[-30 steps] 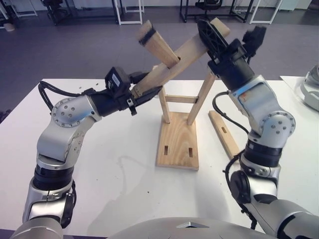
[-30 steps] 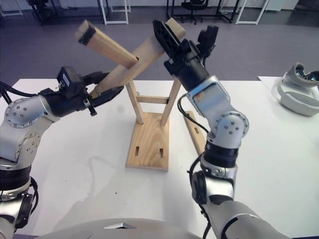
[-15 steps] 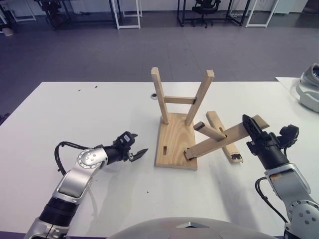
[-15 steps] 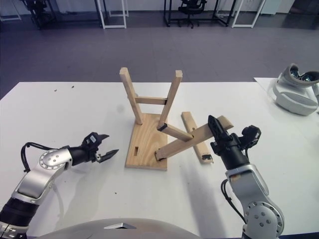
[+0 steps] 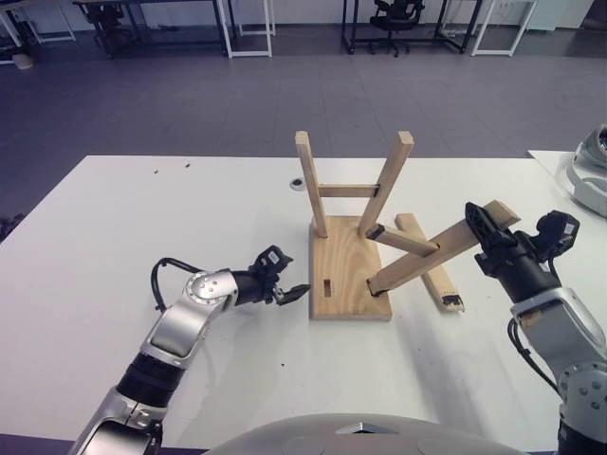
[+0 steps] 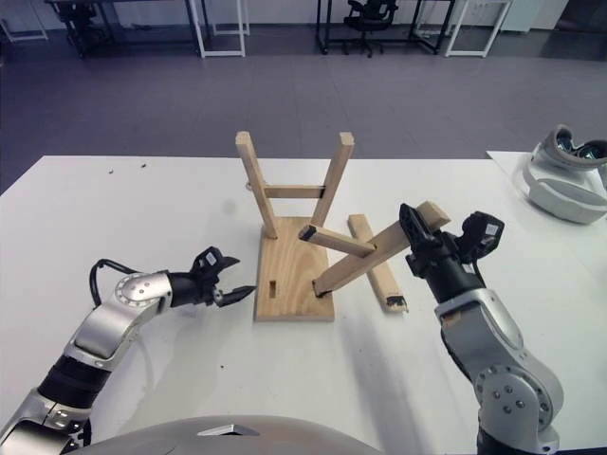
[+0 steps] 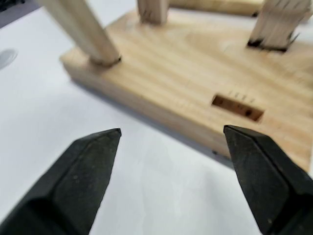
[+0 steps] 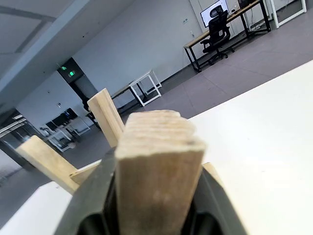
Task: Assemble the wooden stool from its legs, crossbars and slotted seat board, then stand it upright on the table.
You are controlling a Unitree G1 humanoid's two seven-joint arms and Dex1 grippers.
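Observation:
The slotted seat board lies flat on the table. Two legs stand in its far end, joined by a crossbar. My right gripper is shut on the top of a single leg with a crossbar. That leg leans at a slant, its lower end resting on the board's near right corner and its crossbar pointing toward the standing legs. In the right wrist view the held leg sits between the jaws. My left gripper is open, low over the table at the board's left edge, near a free slot.
One loose wooden leg lies on the table right of the board, under the slanted leg. A white headset rests at the table's far right. Bare tabletop spreads out on the left and in front.
A second ago both grippers held the leg high in the air. The left gripper let go and dropped to the board's left edge. The right brought the leg down onto the board.

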